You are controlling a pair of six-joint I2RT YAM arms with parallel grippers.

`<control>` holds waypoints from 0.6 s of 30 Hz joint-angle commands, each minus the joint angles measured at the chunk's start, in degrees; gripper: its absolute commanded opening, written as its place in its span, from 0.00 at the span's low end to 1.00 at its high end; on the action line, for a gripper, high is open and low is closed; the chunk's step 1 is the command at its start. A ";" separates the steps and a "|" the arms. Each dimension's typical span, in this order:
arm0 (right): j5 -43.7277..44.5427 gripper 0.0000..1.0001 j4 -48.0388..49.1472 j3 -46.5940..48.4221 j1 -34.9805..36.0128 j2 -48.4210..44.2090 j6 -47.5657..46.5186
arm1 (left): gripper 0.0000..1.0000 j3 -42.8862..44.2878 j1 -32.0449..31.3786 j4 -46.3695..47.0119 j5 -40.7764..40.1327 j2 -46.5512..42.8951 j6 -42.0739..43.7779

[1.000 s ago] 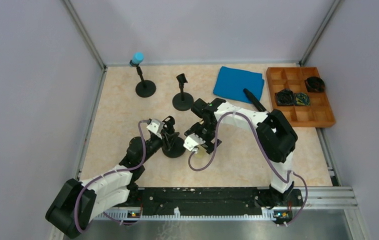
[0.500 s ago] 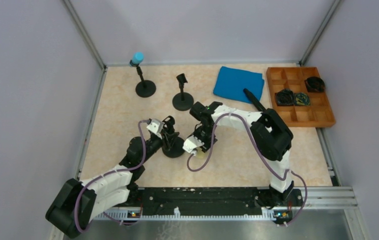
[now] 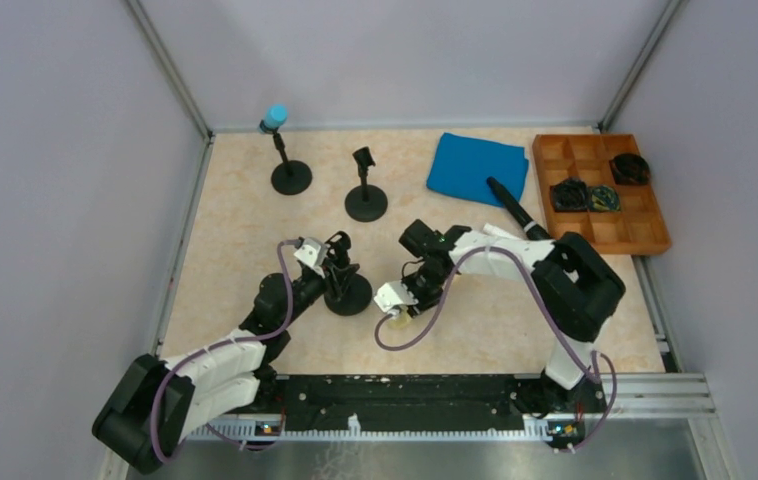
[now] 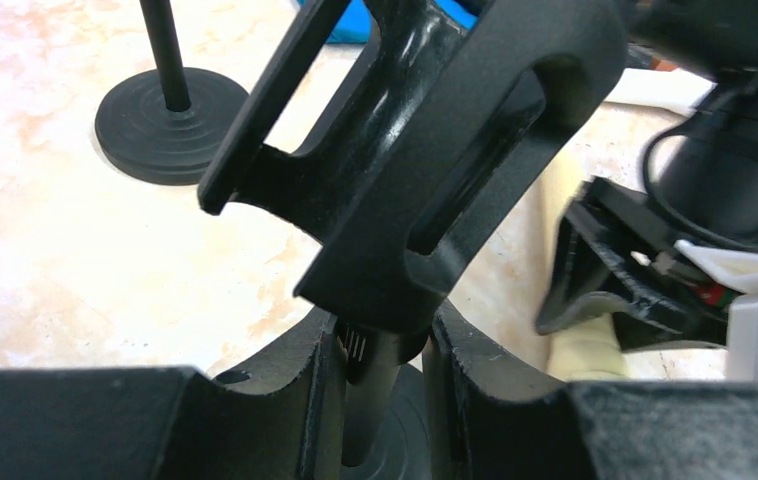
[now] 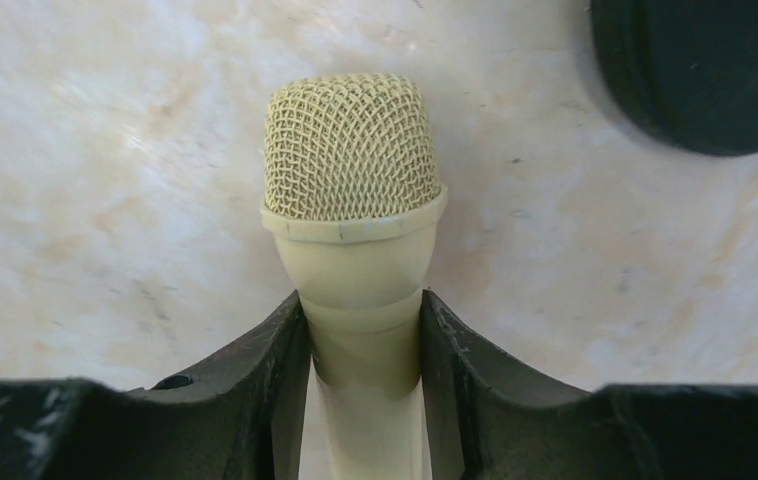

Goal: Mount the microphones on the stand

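Cream microphone (image 5: pixel 353 190) clamped in right gripper (image 5: pixel 360 330), just right of the near stand (image 3: pixel 347 292).
Fingers press both sides of its body, mesh head sticking out past the fingertips. Left gripper (image 4: pixel 380 345) squeezed tight on the near stand's post, under its clip (image 4: pixel 425 170). Blue microphone (image 3: pixel 275 116) sits atop a far stand (image 3: pixel 291 178), behind-left of the near stand. Black microphone (image 3: pixel 508 198) lies behind-right of it, at the blue cloth (image 3: pixel 470 165).

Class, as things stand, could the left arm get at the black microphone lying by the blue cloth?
Probably not: the left gripper is shut on the near stand, and the right arm lies between it and the black microphone.
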 commanded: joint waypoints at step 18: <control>23.75 0.00 13.26 -4.40 2.99 -9.22 77.80 | 0.00 3.03 -0.10 -1.07 -2.01 -1.95 -1.00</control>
